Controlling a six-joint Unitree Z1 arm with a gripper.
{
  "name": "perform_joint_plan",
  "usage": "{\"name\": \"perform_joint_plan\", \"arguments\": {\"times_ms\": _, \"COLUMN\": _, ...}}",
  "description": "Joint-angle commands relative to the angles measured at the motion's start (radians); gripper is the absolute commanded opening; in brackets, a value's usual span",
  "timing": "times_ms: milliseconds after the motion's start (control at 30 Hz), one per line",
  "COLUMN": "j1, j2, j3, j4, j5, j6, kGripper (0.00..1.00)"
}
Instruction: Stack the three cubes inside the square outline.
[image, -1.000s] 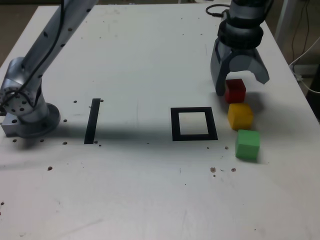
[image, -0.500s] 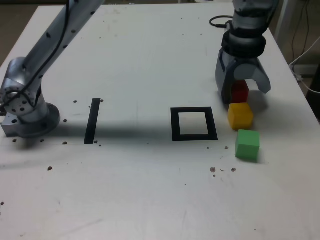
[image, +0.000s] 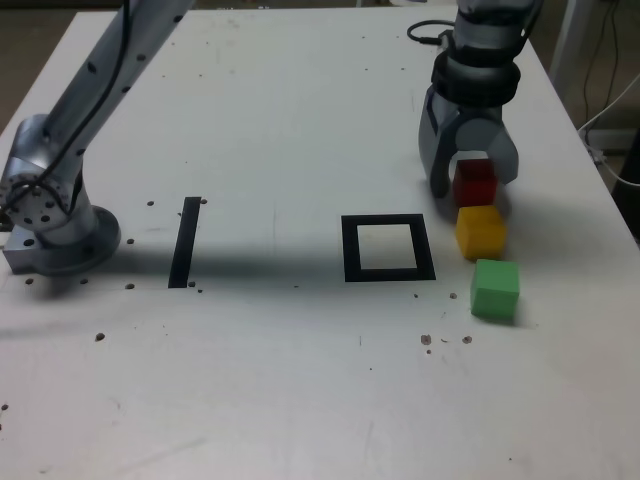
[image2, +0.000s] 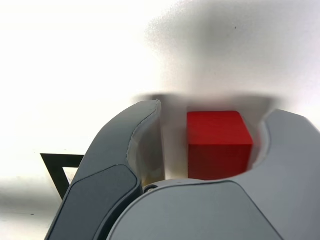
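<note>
A: We log the red cube (image: 475, 182) between the gripper's (image: 468, 180) spread jaws, beside the yellow cube (image: 480, 231) and green cube (image: 495, 289), right of the square outline (image: 388, 248) in the exterior view.

B: We log a speckled white table (image: 280, 380); the jaws sit narrower than half a second ago.

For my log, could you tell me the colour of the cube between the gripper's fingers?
Red; the wrist view shows it best.

The gripper (image2: 212, 145) has its grey jaws spread to either side of the red cube (image2: 218, 142), which sits between them on the white table (image2: 75, 60). A gap shows between the cube and one jaw; the other jaw is close against it, contact unclear. Beyond that first jaw, a corner of the square outline (image2: 60, 165) shows
</note>
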Motion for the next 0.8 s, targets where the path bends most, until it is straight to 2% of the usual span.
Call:
{"name": "perform_joint_plan", "arguments": {"times_ms": 0, "j1": 0.0, "j2": -0.018, "j3": 0.011, "j4": -0.002, "j5": 0.0, "j6": -0.001, "kGripper": 0.49}}
{"name": "perform_joint_plan", "arguments": {"times_ms": 300, "j1": -0.006, "j2": -0.025, "j3": 0.037, "j4": -0.029, "j5": 0.006, "j6": 0.004, "kGripper": 0.47}}
{"name": "perform_joint_plan", "arguments": {"times_ms": 433, "j1": -0.006, "j2": -0.025, "j3": 0.04, "j4": -0.029, "j5": 0.004, "j6": 0.006, "kGripper": 0.42}}
{"name": "perform_joint_plan", "arguments": {"times_ms": 600, "j1": -0.006, "j2": -0.027, "j3": 0.061, "j4": -0.05, "j5": -0.021, "j6": 0.006, "kGripper": 0.37}}
{"name": "perform_joint_plan", "arguments": {"times_ms": 767, "j1": -0.006, "j2": -0.057, "j3": 0.067, "j4": -0.065, "j5": -0.017, "j6": 0.004, "kGripper": 0.25}}
